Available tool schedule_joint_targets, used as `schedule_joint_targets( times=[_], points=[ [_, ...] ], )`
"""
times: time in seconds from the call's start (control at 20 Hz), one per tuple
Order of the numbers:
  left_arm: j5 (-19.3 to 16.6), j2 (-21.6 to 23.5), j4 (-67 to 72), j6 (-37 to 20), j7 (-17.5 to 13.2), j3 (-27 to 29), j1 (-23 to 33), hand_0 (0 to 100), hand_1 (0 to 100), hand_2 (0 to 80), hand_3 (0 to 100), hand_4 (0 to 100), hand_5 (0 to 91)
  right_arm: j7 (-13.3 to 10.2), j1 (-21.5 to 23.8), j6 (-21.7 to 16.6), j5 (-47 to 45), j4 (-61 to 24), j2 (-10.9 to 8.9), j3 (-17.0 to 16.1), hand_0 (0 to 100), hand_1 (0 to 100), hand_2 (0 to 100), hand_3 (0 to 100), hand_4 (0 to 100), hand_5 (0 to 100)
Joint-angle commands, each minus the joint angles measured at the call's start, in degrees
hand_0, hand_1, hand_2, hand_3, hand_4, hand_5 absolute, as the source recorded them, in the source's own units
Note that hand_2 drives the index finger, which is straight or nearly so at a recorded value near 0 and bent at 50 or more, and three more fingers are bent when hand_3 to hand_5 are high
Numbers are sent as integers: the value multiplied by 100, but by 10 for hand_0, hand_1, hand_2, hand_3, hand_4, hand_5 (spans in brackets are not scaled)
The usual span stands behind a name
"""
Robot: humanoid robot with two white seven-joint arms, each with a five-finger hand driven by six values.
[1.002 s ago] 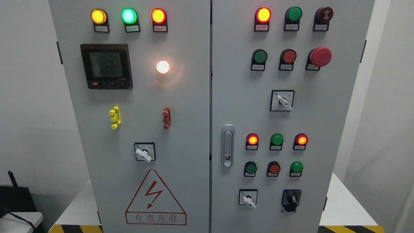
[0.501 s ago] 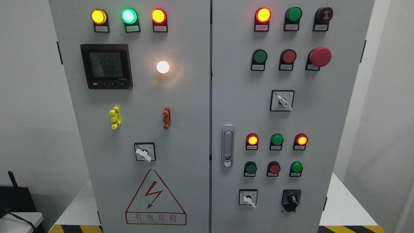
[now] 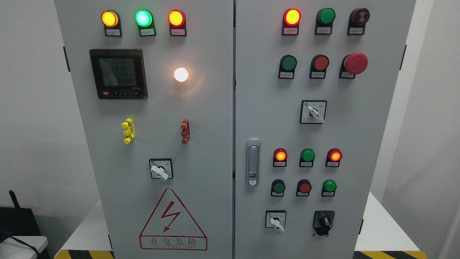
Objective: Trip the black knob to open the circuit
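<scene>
Since neither of the robot's arms shows anywhere in the head view, the state of either hand cannot be told, nor whether the reach has begun. The black knob (image 3: 323, 221) sits at the lower right of the cabinet's right door (image 3: 258, 108), its grip bar standing roughly upright on a black plate. Nothing touches it. All that the pictures let one judge is that the grasp and the turn are both left to do.

Just left of the knob is a white selector switch (image 3: 276, 220) on a white plate, near enough that a wide hand might brush it. Above both runs a row of three small push buttons, green (image 3: 278, 187), red (image 3: 305, 187) and green (image 3: 329, 186), and above those three indicator lamps (image 3: 307, 155), the outer two glowing red. A metal door latch (image 3: 253, 162) stands to the left near the door's edge. Higher up sit another white selector (image 3: 313, 112) and a red mushroom stop button (image 3: 355, 63), well apart from the knob.

On the left door (image 3: 208, 144) are a digital meter (image 3: 118, 73), a lit white lamp (image 3: 180, 74) and a hazard triangle sign (image 3: 173, 221). Nothing stands in front of the knob; the approach appears open, and the main risk is likely touching the neighbouring controls.
</scene>
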Motion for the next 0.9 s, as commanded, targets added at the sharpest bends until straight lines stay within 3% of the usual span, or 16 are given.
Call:
schedule_joint_targets(
  times=[0.0, 0.25, 0.6, 0.85],
  points=[
    [-184, 0, 0, 2, 3, 0, -44, 120, 389, 0, 0, 0, 0, -235, 683, -295, 123, -2825, -521, -9, 260, 306, 164, 609, 635, 661],
    [-184, 0, 0, 2, 3, 0, -44, 120, 389, 0, 0, 0, 0, -288, 764, -304, 184, -3301, -513, -70, 253, 375, 238, 629, 675, 727],
    [-184, -9, 0, 2, 3, 0, -44, 120, 389, 0, 0, 0, 0, -280, 175, -435, 184, -3582, -477, -360, 199, 437, 271, 650, 731, 805],
    [-185, 0, 0, 2, 3, 0, -44, 120, 389, 0, 0, 0, 0, -280, -175, -400, 193, -3864, -443, -553, 160, 538, 364, 702, 792, 867]
  ],
)
